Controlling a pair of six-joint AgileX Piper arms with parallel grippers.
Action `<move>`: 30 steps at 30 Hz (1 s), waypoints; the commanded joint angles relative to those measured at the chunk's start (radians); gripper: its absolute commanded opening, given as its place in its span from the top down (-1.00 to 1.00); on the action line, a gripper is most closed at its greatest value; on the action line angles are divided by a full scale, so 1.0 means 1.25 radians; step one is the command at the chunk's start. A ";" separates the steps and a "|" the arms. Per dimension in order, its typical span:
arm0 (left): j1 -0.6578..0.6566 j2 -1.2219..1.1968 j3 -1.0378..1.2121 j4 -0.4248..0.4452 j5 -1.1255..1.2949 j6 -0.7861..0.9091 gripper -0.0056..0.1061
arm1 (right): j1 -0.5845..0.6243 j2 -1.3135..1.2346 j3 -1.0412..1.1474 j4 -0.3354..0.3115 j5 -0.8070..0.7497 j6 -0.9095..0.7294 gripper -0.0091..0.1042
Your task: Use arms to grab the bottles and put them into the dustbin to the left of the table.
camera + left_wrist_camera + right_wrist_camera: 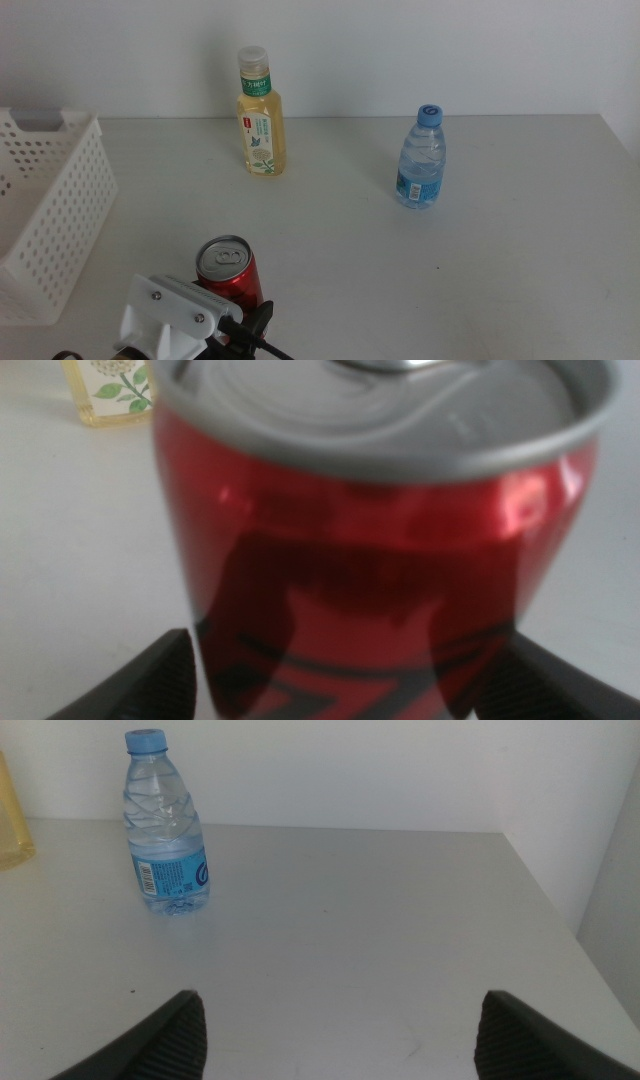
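Left gripper (345,680) is at the red can (231,272), jaws spread wide and straddling it low on the body; can fills the left wrist view. Jaw tips sit just beside the can walls, contact not certain, so not gripping yet by the look of it. Can stands upright on the table (480,270), well nearer the camera than the tea bottle (260,115), and right of the dustbin (50,210). Water bottle (421,158) stands well right of the can, upright, a little nearer the camera than the tea bottle. Dustbin sits at the table's left side and shows nothing inside from here.

Right gripper (340,1030) waits, jaws wide apart, nothing between them, facing the water bottle from well back.

Handling guess: can is thin metal, smooth, slippery, dents if squeezed hard; unopened tab suggests it is full and fairly heavy. Best hold is mid-body across the round wall, centred, firm but not crushing.
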 commanded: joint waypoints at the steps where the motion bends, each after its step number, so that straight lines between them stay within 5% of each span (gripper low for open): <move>1: 0.002 -0.004 -0.024 -0.004 -0.143 -0.006 -0.77 | -0.004 -0.017 -0.008 -0.010 -0.060 -0.007 -0.41; 13: 0.002 0.036 -0.062 -0.014 -0.143 -0.004 -0.70 | -0.004 -0.017 -0.008 -0.010 -0.060 -0.007 -0.41; 21: 0.002 0.038 -0.062 -0.014 -0.143 -0.006 0.04 | -0.004 -0.017 -0.008 -0.010 -0.060 -0.007 -0.41; 23: 0.000 0.015 -0.062 -0.019 -0.137 -0.026 0.47 | -0.004 -0.017 -0.008 -0.010 -0.060 -0.007 -0.41; 30: 0.000 -0.075 -0.062 -0.014 -0.020 -0.051 0.48 | -0.004 -0.017 -0.008 -0.010 -0.060 -0.007 -0.41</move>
